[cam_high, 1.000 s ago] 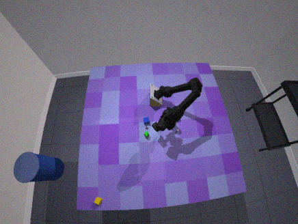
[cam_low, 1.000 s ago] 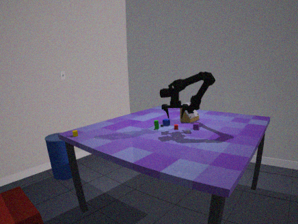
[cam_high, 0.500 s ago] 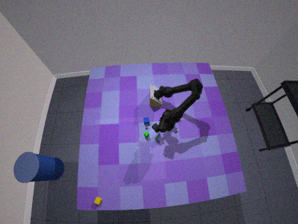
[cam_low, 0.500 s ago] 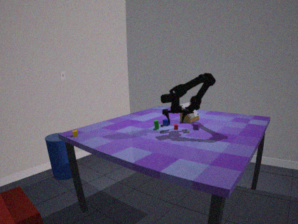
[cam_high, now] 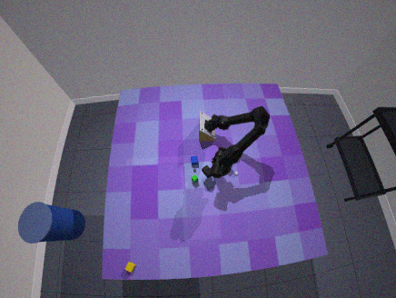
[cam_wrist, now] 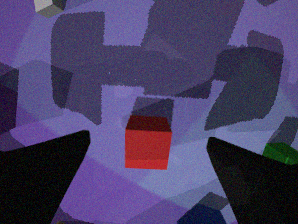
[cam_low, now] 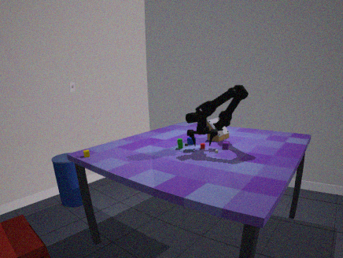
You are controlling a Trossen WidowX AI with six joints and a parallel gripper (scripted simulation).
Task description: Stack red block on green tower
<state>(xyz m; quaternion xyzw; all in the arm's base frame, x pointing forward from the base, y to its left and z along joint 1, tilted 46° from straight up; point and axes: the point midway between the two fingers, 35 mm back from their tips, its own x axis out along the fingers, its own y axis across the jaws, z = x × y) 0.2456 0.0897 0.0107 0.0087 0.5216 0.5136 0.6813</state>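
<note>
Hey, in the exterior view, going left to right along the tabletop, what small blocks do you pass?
Yellow block → green tower → blue block → red block → purple block.

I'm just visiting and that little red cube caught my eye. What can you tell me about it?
The red block is a small, plain, solid-coloured cube with sharp edges and a matte look. It sits flat and upright on the purple checkered table, apart from the other blocks. Nothing touches it but the table. The gripper hangs just above it, jaws wide open on either side, holding nothing. From the side it shows beneath the arm, to the right of the green tower.
</note>
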